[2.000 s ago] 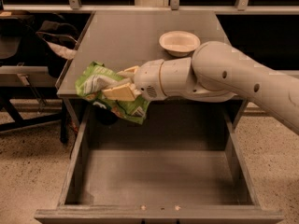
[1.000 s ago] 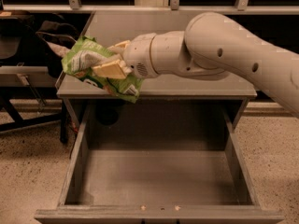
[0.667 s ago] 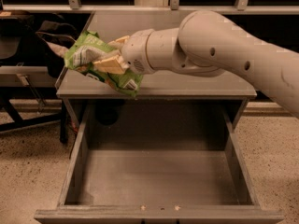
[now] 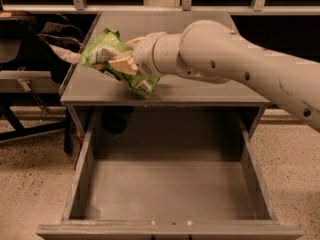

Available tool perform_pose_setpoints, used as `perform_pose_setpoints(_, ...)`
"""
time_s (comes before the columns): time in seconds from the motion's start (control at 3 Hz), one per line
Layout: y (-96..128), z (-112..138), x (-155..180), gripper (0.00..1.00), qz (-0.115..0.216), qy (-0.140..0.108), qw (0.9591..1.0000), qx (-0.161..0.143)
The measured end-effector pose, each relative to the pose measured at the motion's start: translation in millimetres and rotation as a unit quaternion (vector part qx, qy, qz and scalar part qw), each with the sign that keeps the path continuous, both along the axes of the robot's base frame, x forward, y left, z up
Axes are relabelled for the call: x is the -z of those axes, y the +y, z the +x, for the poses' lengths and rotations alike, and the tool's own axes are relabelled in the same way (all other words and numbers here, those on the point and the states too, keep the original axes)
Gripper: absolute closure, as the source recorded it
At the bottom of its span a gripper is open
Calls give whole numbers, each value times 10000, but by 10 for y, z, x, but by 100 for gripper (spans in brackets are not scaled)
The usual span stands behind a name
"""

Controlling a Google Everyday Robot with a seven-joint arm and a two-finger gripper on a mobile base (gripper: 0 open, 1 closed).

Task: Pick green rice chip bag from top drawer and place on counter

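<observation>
**Bag in grasp above counter, front-left area; release not yet made**

Far left, beyond the cabinet: dark furniture point(image 4: 30, 44), not involved.

The green rice chip bag point(image 4: 102, 49) is out of the drawer and over the left part of the counter point(image 4: 210, 91). Its lower corner hangs near the surface; I cannot tell whether it touches.

The gripper point(image 4: 127, 53) is closed on the bag across its middle, with the foil bunched between the tan fingers point(image 4: 121, 65). The arm point(image 4: 235, 64) reaches in from the right.

Below, the top drawer point(image 4: 170, 230) stands fully pulled out.

Handling, judged:
- The bag looks light, soft and crumpled.
- The foil is probably slippery, and the chips inside are fragile.
- A pinch on a bunched fold or a sealed edge, with modest force, should hold without crushing.
- Once let go it may slump or slide, so set it down well clear of the counter's left edge.
</observation>
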State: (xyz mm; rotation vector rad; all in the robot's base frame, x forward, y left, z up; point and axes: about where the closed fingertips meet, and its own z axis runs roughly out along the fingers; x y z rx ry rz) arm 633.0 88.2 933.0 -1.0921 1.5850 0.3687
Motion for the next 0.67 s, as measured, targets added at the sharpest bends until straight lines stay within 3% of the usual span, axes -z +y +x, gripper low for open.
perform_pose_setpoints(0.33, 12, 1, -11, 100, -11, -19, 10000, 2)
perform_pose_setpoints(0.67, -5, 245, -200, 100, -90, -363, 9991, 184)
